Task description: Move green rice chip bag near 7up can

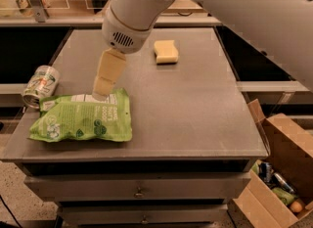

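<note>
A silver-white and green aluminium drink can [41, 85] lies at the left edge of the grey worktop [195, 109], just beside the flat light-green snack bag [83, 120]. The cream claw [100, 93] is at the bag's upper edge; whether it grips, I cannot tell. A pale-yellow sponge block [166, 52] sits well apart.

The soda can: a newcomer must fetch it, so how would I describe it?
On the grey table, go to the left edge, beyond the green bag where the gripper hangs. The can lies tipped: silver and green, the only round thing there.
</note>
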Robot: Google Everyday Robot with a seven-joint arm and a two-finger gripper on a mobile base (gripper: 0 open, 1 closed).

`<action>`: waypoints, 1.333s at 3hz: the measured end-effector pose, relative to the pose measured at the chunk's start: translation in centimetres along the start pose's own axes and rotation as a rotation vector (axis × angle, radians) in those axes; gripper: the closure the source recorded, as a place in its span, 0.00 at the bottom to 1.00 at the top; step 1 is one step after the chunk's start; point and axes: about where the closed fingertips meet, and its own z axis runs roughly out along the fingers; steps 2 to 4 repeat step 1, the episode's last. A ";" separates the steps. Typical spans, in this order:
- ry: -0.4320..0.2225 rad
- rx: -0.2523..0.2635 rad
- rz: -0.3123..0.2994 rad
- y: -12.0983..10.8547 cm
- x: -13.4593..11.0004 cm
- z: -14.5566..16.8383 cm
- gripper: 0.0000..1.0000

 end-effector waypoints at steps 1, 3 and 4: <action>0.000 0.000 0.000 0.0 0.0 0.0 0.00; 0.000 0.000 0.000 0.0 0.0 0.0 0.00; 0.000 0.000 0.000 0.0 0.0 0.0 0.00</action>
